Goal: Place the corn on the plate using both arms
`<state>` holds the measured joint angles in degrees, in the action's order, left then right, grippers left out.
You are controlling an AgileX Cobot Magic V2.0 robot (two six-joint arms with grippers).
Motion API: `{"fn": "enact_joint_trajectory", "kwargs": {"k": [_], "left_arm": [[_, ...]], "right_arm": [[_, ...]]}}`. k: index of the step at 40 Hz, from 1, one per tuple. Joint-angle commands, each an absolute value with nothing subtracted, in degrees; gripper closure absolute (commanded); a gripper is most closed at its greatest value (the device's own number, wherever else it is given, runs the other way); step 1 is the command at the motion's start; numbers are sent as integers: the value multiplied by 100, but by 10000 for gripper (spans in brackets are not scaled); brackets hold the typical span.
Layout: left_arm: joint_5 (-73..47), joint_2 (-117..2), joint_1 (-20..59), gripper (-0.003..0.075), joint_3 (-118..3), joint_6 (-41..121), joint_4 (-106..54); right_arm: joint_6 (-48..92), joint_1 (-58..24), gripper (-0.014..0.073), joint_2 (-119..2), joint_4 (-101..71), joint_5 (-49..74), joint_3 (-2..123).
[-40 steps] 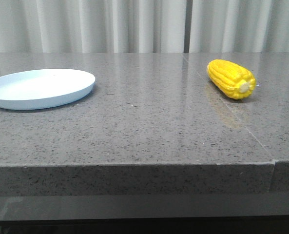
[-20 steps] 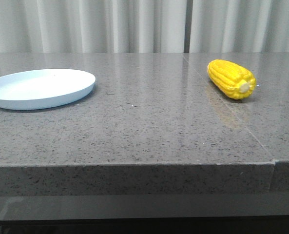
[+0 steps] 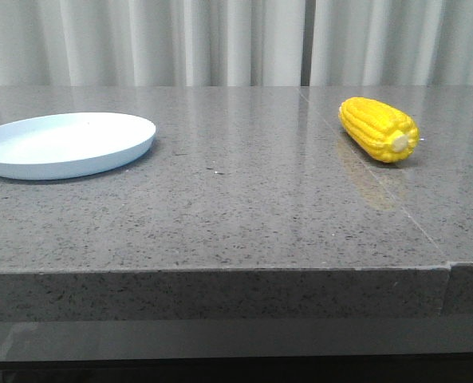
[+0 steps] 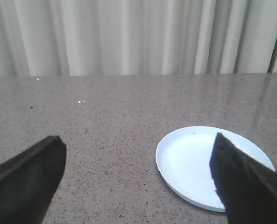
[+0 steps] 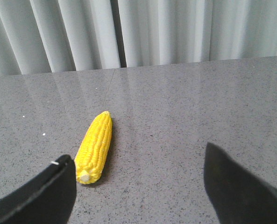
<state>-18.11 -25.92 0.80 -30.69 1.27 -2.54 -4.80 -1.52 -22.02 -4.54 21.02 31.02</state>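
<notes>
The yellow corn (image 3: 378,128) lies on the grey stone table at the right, its pale stub end toward me. The pale blue plate (image 3: 65,144) sits empty at the left. Neither arm shows in the front view. In the left wrist view my left gripper (image 4: 137,149) is open and empty, with the plate (image 4: 194,161) just beyond its one finger. In the right wrist view my right gripper (image 5: 139,161) is open and empty, and the corn (image 5: 95,146) lies just ahead, beside the one finger (image 5: 45,193).
The grey speckled table (image 3: 244,207) has a front edge near me and a seam running along its right part. White curtains (image 3: 220,40) hang behind the table.
</notes>
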Motion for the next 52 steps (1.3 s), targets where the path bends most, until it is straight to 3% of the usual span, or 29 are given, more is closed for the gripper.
{"fn": "enact_joint_trajectory", "kwargs": {"k": [1,13,30,52], "left_arm": [[-1525,-3196,110,156,-3528,74,-373],[-2660,-5583,588,156,-5138,74,-381],[-4965,-8557,603,156,-7414,74,-495],[-5048,-9701,603,156,-7720,74,-640]], "right_arm": [[-425,-128,3,-2283,-453,1670,3303],[-425,-128,3,-2283,-453,1670,3303],[-425,-128,3,-2283,-453,1676,3303],[-425,-128,3,-2283,-453,1676,3303]]}}
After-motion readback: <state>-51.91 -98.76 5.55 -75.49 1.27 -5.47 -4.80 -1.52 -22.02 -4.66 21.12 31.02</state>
